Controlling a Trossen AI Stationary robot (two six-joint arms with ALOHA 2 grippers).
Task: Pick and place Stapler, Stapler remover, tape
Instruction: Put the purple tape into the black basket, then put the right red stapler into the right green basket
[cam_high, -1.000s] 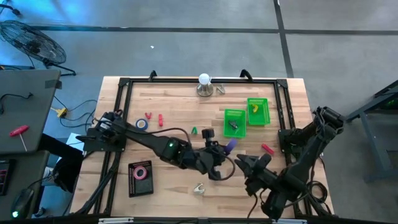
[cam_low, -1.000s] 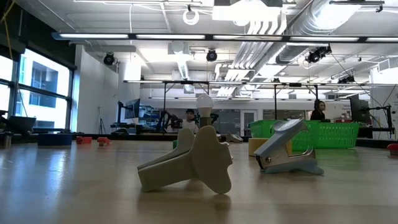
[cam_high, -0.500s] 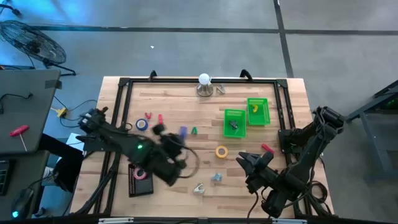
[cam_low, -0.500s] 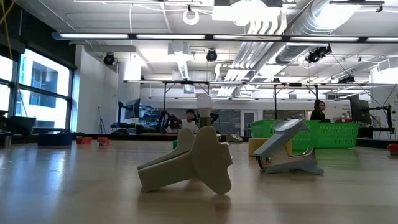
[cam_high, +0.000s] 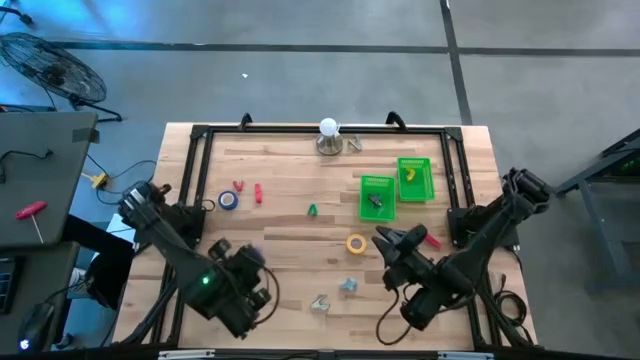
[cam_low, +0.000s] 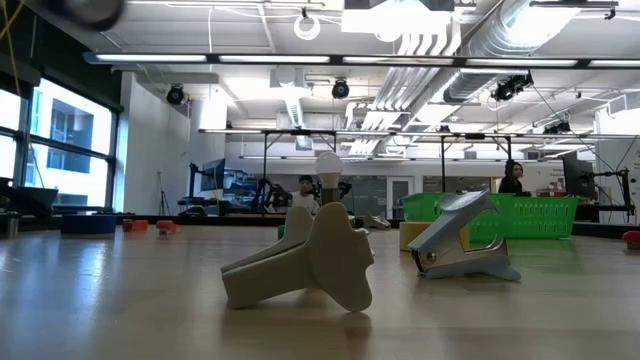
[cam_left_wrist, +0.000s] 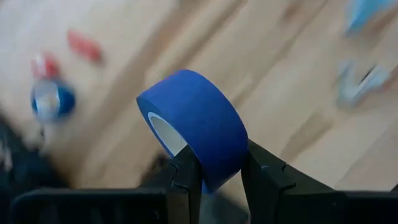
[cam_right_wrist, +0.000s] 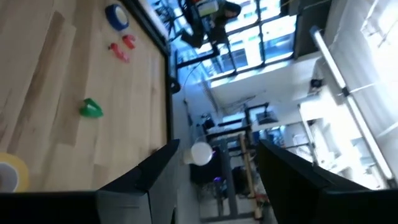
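2 bins (cam_high: 377, 197) sit side by side right of the lamp (cam_high: 329, 137).

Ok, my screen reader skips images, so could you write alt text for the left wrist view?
The left gripper pinches a blue tape roll by its wall between two dark fingers, held above the wooden table. Blurred beyond it lie another blue tape roll, small red items and a pale metallic object.

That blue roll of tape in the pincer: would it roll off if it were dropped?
Probably yes. The blue roll of tape is a round ring, gripped by the left pincer by its wall, so landing on its rim it could roll. It looks light and stiff, holding its shape under the squeeze.
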